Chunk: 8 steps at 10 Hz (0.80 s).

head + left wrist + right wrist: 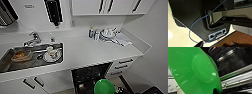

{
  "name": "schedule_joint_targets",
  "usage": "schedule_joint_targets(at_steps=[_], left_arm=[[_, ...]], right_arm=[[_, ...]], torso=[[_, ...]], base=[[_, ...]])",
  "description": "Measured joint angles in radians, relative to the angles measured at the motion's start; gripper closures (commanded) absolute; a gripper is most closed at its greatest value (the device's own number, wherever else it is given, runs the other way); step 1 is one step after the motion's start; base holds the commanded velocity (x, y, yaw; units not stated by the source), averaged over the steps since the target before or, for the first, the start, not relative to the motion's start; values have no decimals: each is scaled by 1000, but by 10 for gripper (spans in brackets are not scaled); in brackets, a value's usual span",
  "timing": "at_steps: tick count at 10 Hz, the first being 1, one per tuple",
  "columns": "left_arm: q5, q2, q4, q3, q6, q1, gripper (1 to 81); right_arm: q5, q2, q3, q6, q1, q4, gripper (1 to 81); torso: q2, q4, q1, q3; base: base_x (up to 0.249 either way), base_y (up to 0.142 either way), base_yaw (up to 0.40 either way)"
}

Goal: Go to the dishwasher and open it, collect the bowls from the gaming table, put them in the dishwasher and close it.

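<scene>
A white counter [85, 51] is seen from above, with a steel sink [7, 65] set in toward its left end; the sink is cut off at the frame's left edge. In the sink an orange-brown dish [20, 55] sits toward the left end, and a white plate with a cup [52, 54] lies toward the right end; details there are blurred. A faucet [33, 38] stands at the sink's back edge. At the counter's back right corner a bottle [91, 32] and a pile of white dishes on a cloth [111, 36] are grouped, too smeared to be separated. Under the counter's front edge the dishwasher [87, 76] is open, its dark interior visible but racks barely made out. White drawers with black handles [122, 66] lie to its right, a white cabinet door [32, 83] to its left. A bright green bowl [104, 86] is held in front of the dishwasher opening, partly cut by the bottom edge. In the right wrist view the green bowl [193, 70] is shown with its inside toward the camera, the dishwasher's [234, 63] dark interior and metal rails behind it. The right gripper's fingers are hidden by the bowl, so their opening cannot be told. In the left wrist view dark robot body parts, a blue cable [199, 20] and pale floor [179, 36] are seen; the left gripper's state cannot be told.
</scene>
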Motion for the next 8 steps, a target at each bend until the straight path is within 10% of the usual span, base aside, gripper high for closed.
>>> schedule_joint_targets(at_steps=[7,8], left_arm=[[4,-1,0,-3,-3,3,10],[4,-1,0,-3,-3,3,10]], right_arm=[[-84,70,-48,50,175,2,811],[-98,88,-62,52,174,2,10]], torso=[[0,0,0,0],[0,0,0,0]], base=[[0,0,0],[0,0,0]])
